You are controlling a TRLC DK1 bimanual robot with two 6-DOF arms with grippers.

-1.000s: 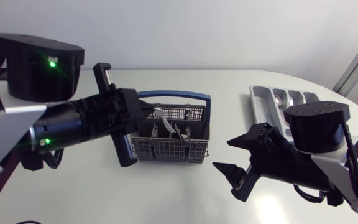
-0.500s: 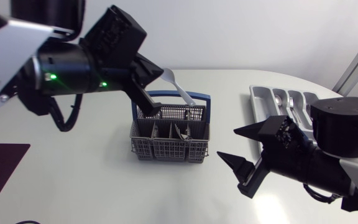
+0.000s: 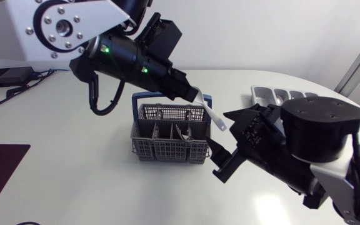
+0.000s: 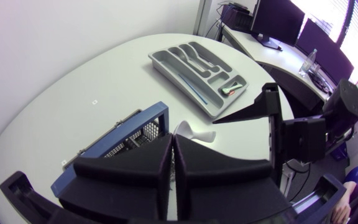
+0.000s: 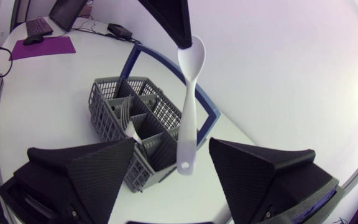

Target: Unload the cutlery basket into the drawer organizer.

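— Where are we with the unloading?

— Our left pincer [image 3: 193, 94] is clamped on the bowl end of a white spoon [image 3: 212, 116], which hangs just above the edge of the basket [image 3: 167, 151]. Our right pincer [image 3: 221, 146] sits beside the basket with its fingers wide apart. The spoon's handle is between them and, as far as we can see, touches neither.

— How much is left?

— We judge it partly done. The drawer organizer [image 4: 158, 63], well apart from the basket, already holds a few pieces. Metal cutlery [image 3: 180, 132] stands in the basket's compartments.

— Any labels?

— We can read none on the basket, the organizer or the bench [image 3: 74, 178].
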